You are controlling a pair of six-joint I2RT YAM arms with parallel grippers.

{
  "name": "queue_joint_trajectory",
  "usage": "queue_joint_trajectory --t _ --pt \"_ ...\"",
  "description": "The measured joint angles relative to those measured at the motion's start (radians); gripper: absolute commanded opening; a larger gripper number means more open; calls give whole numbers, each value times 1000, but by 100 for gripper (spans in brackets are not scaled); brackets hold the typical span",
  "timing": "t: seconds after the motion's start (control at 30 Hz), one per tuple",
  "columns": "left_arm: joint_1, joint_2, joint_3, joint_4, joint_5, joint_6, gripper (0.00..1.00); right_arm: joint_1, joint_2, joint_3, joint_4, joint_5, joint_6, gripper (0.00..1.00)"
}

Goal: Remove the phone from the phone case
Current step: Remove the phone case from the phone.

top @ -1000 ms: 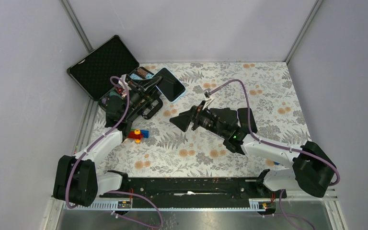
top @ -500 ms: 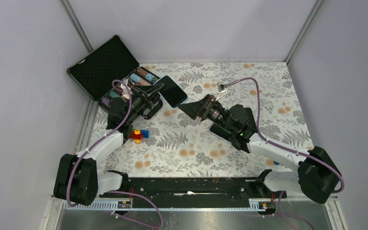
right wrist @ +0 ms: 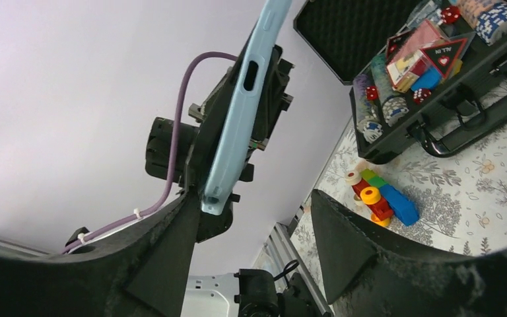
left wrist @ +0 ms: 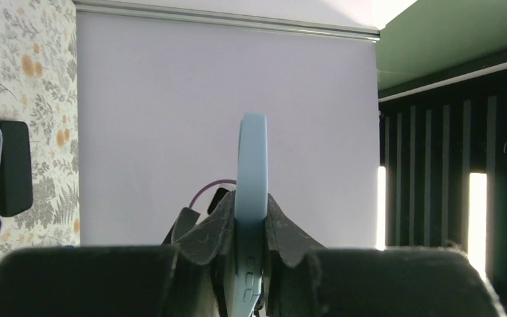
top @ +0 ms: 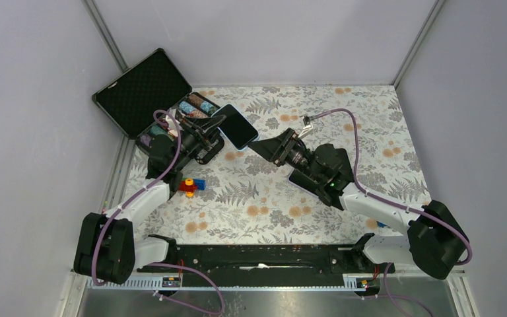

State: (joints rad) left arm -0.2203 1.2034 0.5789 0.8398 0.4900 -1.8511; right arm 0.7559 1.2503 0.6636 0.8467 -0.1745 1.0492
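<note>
- Phone (top: 237,127): in its blue case (left wrist: 251,165), held off the table (top: 370,119) at far left-centre, dark screen facing up and tilted.
- Left gripper (left wrist: 251,221): jaws clamped across the case's thickness at one end. It should hold firm without twisting.
- Right gripper (top: 264,148): jaws wide and empty, just right of the free end, not touching. Likely best move: catch only the case lip at a free corner and peel it back, rather than pinch both layers together.
- Box (top: 142,92), blocks (top: 190,185): close below and beside the phone, so a slip could land on them.
</note>
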Motion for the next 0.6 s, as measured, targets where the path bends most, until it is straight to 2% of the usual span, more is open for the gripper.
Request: queue_joint_trajectory --t 0.37,0.6 --pt "8 -2 0 -11 -8 25 0 -3 42 0 -34 24 63 66" --pt "6 -6 0 -13 -26 53 0 -5 60 9 -24 13 83 47"
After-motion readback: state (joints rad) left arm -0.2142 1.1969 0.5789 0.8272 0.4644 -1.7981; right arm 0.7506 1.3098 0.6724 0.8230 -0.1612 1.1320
